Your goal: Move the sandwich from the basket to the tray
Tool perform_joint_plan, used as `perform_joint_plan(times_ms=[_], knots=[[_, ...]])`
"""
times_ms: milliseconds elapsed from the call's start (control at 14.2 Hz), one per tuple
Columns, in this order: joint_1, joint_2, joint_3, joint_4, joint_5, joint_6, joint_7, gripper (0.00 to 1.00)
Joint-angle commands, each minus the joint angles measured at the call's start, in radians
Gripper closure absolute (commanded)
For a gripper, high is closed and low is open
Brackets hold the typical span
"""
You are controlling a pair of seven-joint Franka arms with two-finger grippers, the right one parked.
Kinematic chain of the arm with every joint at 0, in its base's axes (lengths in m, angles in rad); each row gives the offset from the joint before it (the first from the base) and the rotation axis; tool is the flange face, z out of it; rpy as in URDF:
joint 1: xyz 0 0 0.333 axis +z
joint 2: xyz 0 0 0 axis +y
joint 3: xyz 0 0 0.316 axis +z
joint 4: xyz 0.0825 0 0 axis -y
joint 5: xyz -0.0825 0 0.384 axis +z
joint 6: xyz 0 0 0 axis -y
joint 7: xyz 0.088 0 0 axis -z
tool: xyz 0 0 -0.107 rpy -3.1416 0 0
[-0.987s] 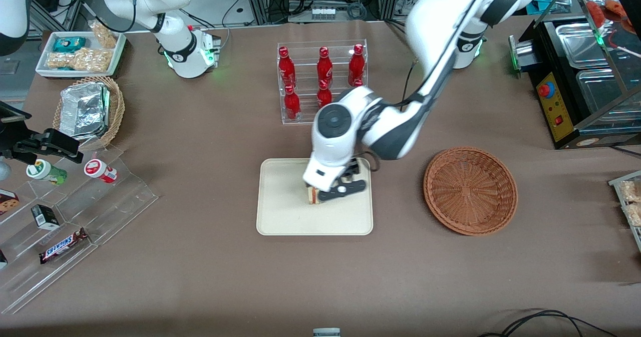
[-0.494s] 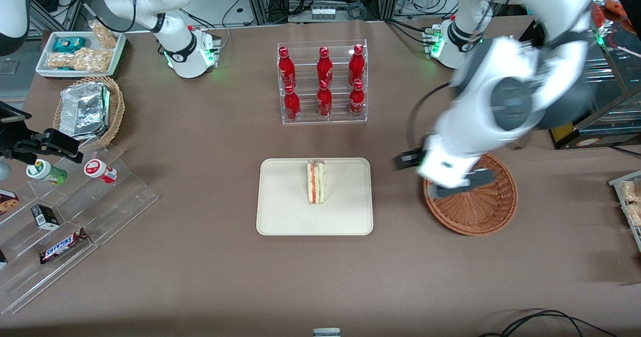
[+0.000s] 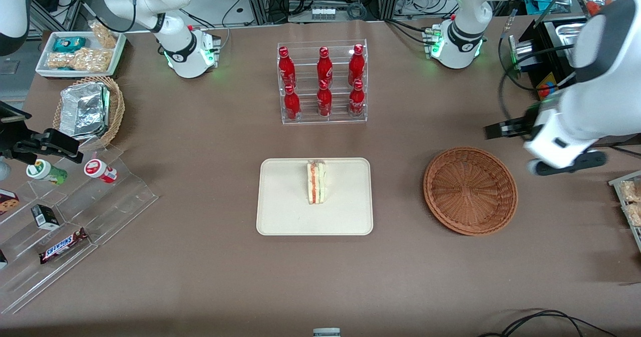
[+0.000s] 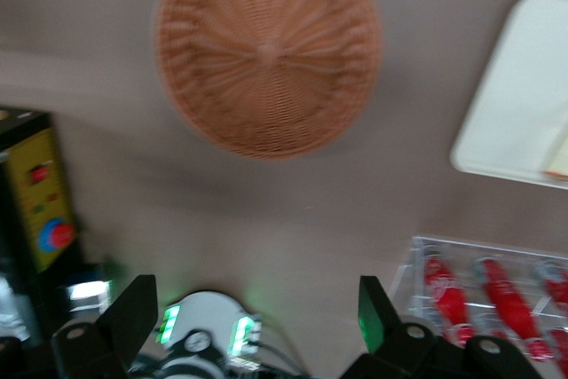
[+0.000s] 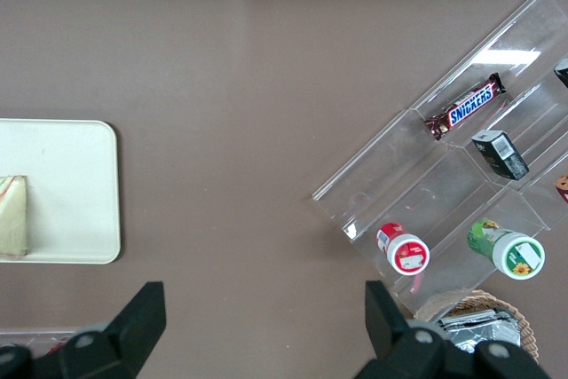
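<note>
From the front, the sandwich (image 3: pixel 316 182) stands on the tray (image 3: pixel 280 212), nearer the camera than the red bottle rack (image 3: pixel 322 82). The basket (image 3: pixel 470 190) lies beside the tray, holding nothing. The pincer (image 3: pixel 566 162) hangs just past the basket, toward the working arm's end of the bench (image 3: pixel 210 272).

At the left wrist, its fingers (image 4: pixel 131 317) spread wide, gripping nothing.

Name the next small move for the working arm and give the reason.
Probably just park: the sandwich already stands on the tray, the basket is empty, and the open pincer hangs high toward the working arm's end of the table, holding nothing.
</note>
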Motion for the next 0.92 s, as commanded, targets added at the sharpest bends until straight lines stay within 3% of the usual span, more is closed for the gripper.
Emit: perform_joint_plan(times_ms=[0, 282, 564, 846], knots=[[0.045, -0.032, -0.012, -0.012, 0.029, -0.038, 0.018, 0.0], [0.091, -0.088, -0.012, -0.015, 0.046, -0.023, 0.027, 0.0], [0.102, -0.3, -0.011, -0.289, 0.031, 0.089, 0.154, 0.0], [0.131, -0.297, -0.021, -0.248, 0.032, 0.068, 0.159, 0.0]])
